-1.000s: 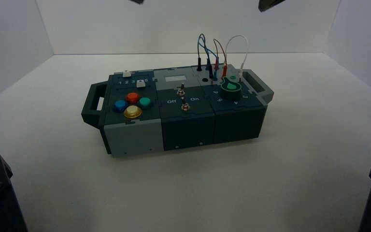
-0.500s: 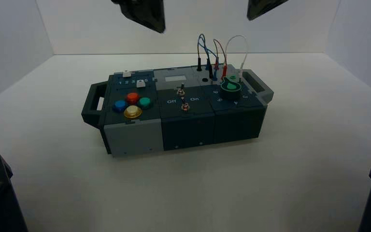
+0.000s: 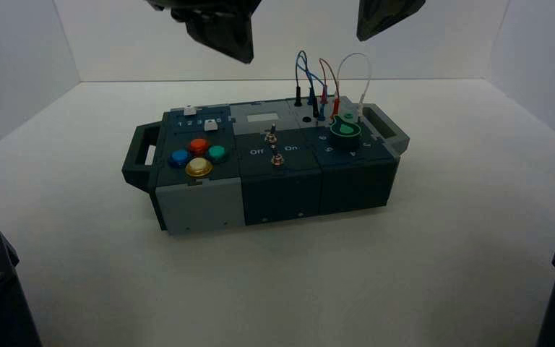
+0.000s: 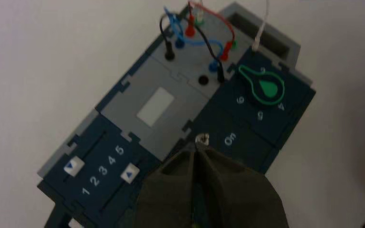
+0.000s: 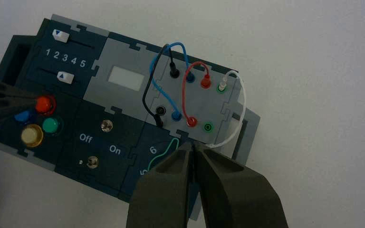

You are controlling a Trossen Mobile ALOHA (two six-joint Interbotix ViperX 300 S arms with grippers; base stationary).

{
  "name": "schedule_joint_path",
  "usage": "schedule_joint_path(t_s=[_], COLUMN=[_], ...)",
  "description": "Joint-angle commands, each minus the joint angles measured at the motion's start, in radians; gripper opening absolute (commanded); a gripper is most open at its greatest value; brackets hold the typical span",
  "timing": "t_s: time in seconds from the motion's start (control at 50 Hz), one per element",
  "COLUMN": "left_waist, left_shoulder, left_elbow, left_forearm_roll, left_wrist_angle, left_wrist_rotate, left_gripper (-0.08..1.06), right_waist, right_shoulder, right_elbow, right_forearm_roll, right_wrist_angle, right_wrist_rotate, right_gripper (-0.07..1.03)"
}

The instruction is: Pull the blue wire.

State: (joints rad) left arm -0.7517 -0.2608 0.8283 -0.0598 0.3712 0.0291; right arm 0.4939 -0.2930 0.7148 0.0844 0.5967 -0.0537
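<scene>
While both arms hang high over the box (image 3: 188,210), the blue wire (image 5: 164,90) is plugged in at the box's back right part, among the black, red and white wires. It stands up as a tall thin loop (image 3: 302,69). The right gripper (image 5: 192,147) is nearer; the wire lies below it and a little toward the left. Its fingers are pressed together, holding nothing. The left gripper (image 4: 197,151) is also closed and empty, above the switches. From above, both grippers are cut off by the top edge.
</scene>
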Motion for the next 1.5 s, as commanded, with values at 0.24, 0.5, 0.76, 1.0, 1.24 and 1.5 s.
schedule_joint_path(t_s=[0.24,0.5,0.76,1.0,1.24,1.5], left_waist=[-0.044,-0.044,-0.044,-0.044,-0.044,-0.044], left_shoulder=[-0.003,0.002,0.029,0.009,-0.008,-0.008], left_elbow=[-0.054,-0.078,-0.086,-0.087,-0.087,-0.089], left_forearm_roll=[-0.005,-0.11,-0.199,-0.201,-0.201,-0.201], left_wrist_angle=[0.114,0.204,0.202,0.19,0.19,0.192], left_wrist_rotate=[0.031,0.155,0.239,0.236,0.238,0.238], left_gripper=[-0.03,-0.03,-0.03,-0.03,-0.03,-0.03], right_waist=[0.021,0.038,0.044,0.049,0.051,0.051], right_shoulder=[-0.005,0.034,0.086,0.137,0.183,0.23], right_elbow=[-0.015,-0.026,-0.038,-0.037,-0.025,-0.037], right_forearm_roll=[0.008,0.011,0.008,0.012,0.035,0.04], right_wrist_angle=[-0.008,0.038,0.054,-0.025,-0.103,-0.129], right_wrist_rotate=[-0.003,-0.005,0.002,0.035,0.04,0.041], right_gripper=[0.05,0.16,0.29,0.29,0.29,0.37])
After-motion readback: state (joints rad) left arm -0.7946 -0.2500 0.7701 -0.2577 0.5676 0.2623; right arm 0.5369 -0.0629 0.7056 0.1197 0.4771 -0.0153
